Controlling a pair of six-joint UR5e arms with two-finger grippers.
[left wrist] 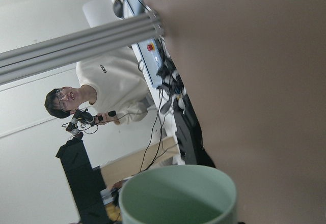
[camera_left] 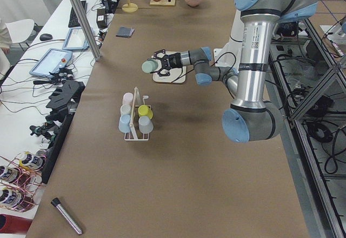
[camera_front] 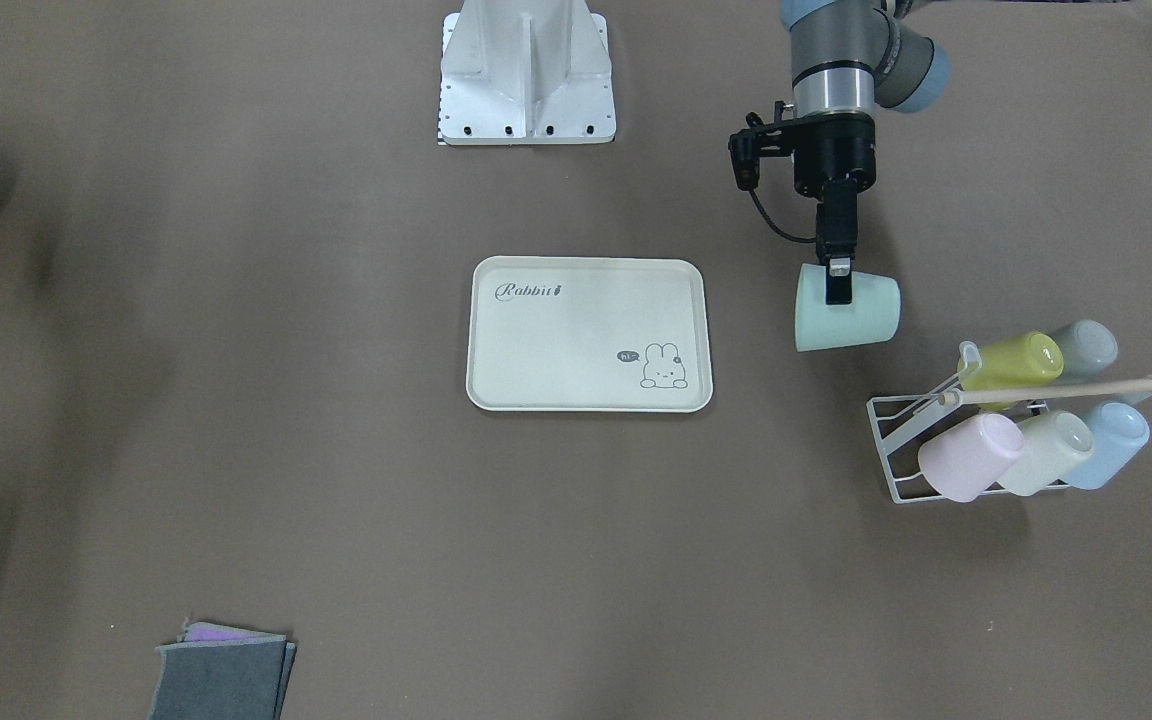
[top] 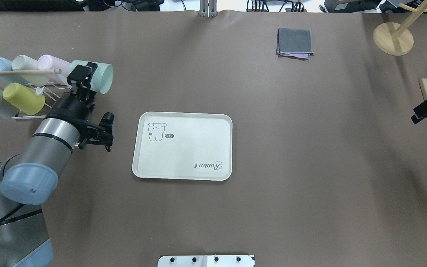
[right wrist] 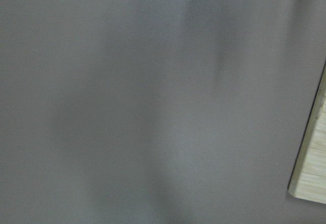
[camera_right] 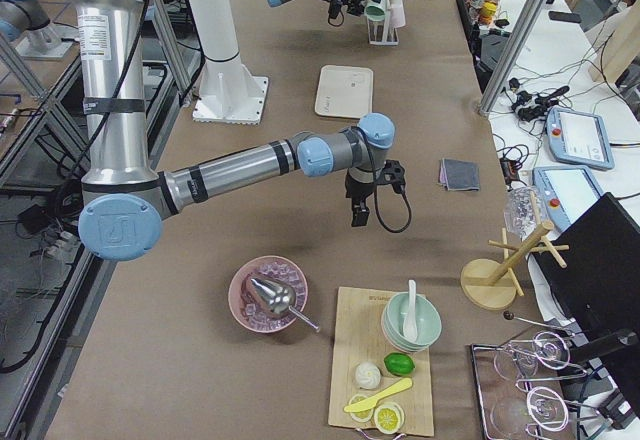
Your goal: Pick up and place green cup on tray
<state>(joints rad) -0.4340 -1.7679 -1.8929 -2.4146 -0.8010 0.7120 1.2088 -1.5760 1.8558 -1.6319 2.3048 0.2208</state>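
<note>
Mint-green plastic, clamped sideways: the left gripper pinches the green cup in the air just off the tray, on the side nearest the cup rack. Released at this tilt, the smooth tumbler would likely roll across the tray or over its rim. The right gripper is well beyond the tray's opposite end, and whether it is spread or closed cannot be told.

Smooth matt plastic in the green cup and the racked cups; faint sheen on the cream, plastic-looking tray. White-coated wire for the rack, bare pale wood for its rod. Matt brown table covering; grey, felt-like folded cloth.
</note>
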